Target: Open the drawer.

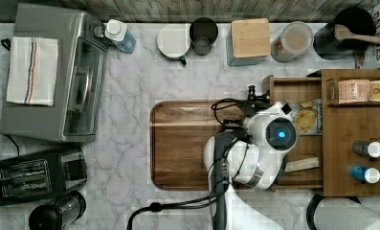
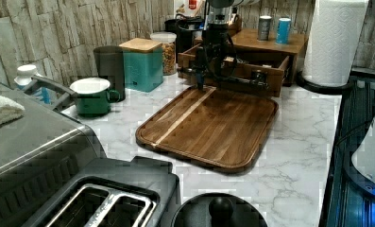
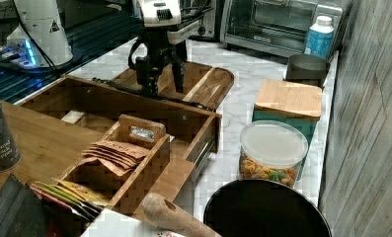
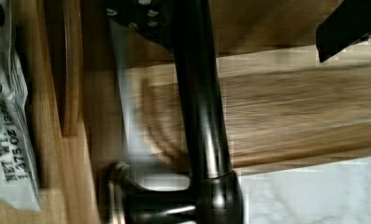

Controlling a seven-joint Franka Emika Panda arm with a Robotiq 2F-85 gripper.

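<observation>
1. Starting at the top view's left, a grey toaster oven (image 1: 53, 79) stands on the marble surface (image 1: 125, 96) with a folded towel (image 1: 32, 69) on its roof; a black toaster (image 1: 34, 175) sits below it in the picture.
2. Near the middle lies a dark wooden cutting board (image 1: 183, 143), flat on the surface.
3. Just to the board's right in the top view, the drawer (image 1: 297, 88) stands pulled well out of the wooden cabinet (image 1: 355, 129), its inside open to view with packets (image 3: 112, 150) lying in it.
4. The drawer's black bar handle (image 4: 199, 93) runs along its front, next to the board's edge; in the wrist view one post of the handle meets the drawer front.
5. The pincer (image 3: 161, 81) hangs over the drawer front at the handle. Its fingers (image 3: 178, 76) stand spread, released, one on either side of the bar in the wrist view, clamping nothing.
6. At the top view's far right, two small cans (image 1: 368, 160) stand on the cabinet top.
</observation>
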